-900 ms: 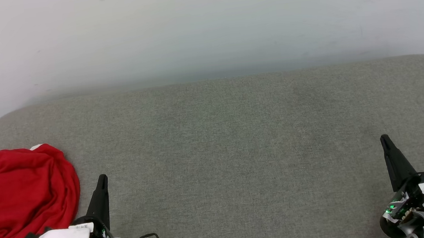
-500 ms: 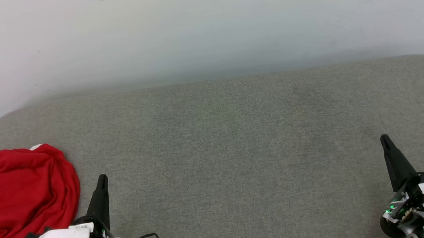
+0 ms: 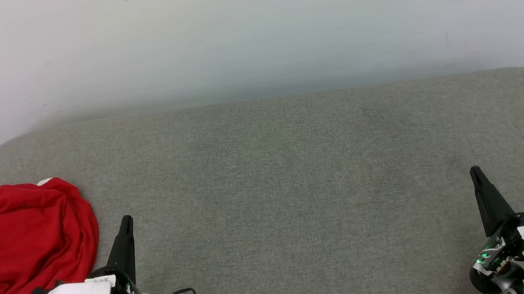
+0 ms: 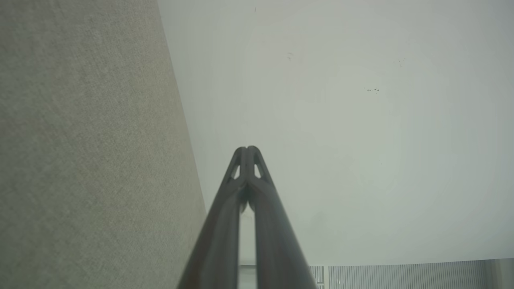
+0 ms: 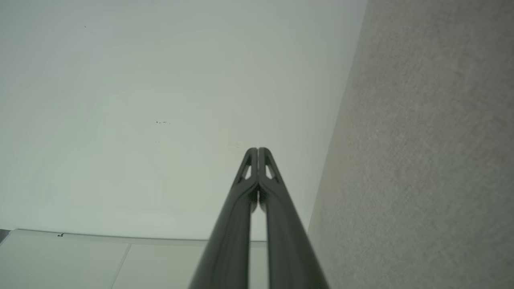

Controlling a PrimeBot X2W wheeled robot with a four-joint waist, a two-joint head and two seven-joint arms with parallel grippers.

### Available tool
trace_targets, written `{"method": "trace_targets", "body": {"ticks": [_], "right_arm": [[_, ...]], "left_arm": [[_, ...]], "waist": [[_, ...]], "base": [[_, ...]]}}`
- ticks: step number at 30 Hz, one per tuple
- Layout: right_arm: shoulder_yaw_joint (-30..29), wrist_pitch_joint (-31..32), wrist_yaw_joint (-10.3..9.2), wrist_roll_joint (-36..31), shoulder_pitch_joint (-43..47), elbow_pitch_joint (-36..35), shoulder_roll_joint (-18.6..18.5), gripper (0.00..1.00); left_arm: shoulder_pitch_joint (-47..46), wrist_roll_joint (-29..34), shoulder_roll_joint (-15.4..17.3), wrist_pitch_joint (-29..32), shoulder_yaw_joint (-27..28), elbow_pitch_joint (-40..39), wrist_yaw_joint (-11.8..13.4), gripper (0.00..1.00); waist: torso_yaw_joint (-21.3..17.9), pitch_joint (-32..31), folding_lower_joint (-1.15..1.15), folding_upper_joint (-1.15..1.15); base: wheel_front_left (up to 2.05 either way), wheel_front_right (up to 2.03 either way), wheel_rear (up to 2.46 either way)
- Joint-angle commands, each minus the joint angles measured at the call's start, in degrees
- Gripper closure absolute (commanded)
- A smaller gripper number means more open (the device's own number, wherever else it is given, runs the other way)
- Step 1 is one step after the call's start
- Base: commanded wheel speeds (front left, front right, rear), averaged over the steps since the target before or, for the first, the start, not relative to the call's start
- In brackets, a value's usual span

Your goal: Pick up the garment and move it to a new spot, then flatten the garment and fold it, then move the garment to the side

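Head view: the crumpled red garment (image 3: 24, 250) lies just left of my left gripper (image 3: 125, 220), which is pinched together and empty. My right gripper (image 3: 475, 171), likewise pinched and empty, sits well apart from it. Wrist views: fingers (image 4: 225, 224) pressed together against a pale wall (image 4: 361, 120). Risk: reaching in unopened, I'd probably shove the garment off the worktop (image 3: 293, 163).

Garment (image 3: 24, 250) far left on cushion (image 3: 293, 163), wall (image 3: 250, 31) behind

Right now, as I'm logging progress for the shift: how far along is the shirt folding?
Done: nothing; the garment lies crumpled at the left end of the grey cushion. In hand: nothing; the left gripper and right gripper are shut and empty. Left: pick up, move, flatten, fold, set aside.
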Motion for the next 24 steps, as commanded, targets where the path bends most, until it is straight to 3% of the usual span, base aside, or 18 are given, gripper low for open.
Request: {"method": "trace_targets", "body": {"ticks": [1, 20, 21, 24], "right_arm": [[0.04, -0.04, -0.02, 0.23, -0.69, 0.07, 0.19, 1.00], [0.04, -0.05, -0.02, 0.23, -0.69, 0.07, 0.19, 1.00], [0.00, -0.01, 0.00, -0.02, 0.10, 0.12, 0.00, 0.00], [0.11, -0.39, 0.00, -0.19, 0.41, 0.01, 0.01, 0.00]], "left_arm": [[-0.41, 0.06, -0.14, 0.10, 0.12, 0.01, -0.15, 1.00], [-0.41, 0.05, -0.13, 0.09, 0.12, 0.01, -0.15, 1.00], [0.06, 0.01, -0.01, -0.02, -0.06, 0.15, 0.01, 0.00], [0.13, 0.05, -0.03, -0.52, -0.67, 0.17, 0.01, 0.00]], "waist": [[0.00, 0.00, 0.00, 0.00], [0.00, 0.00, 0.00, 0.00], [0.00, 0.00, 0.00, 0.00], [0.00, 0.01, 0.00, 0.00]], "base": [[0.00, 0.00, 0.00], [0.00, 0.00, 0.00], [0.00, 0.00, 0.00], [0.00, 0.00, 0.00]]}}
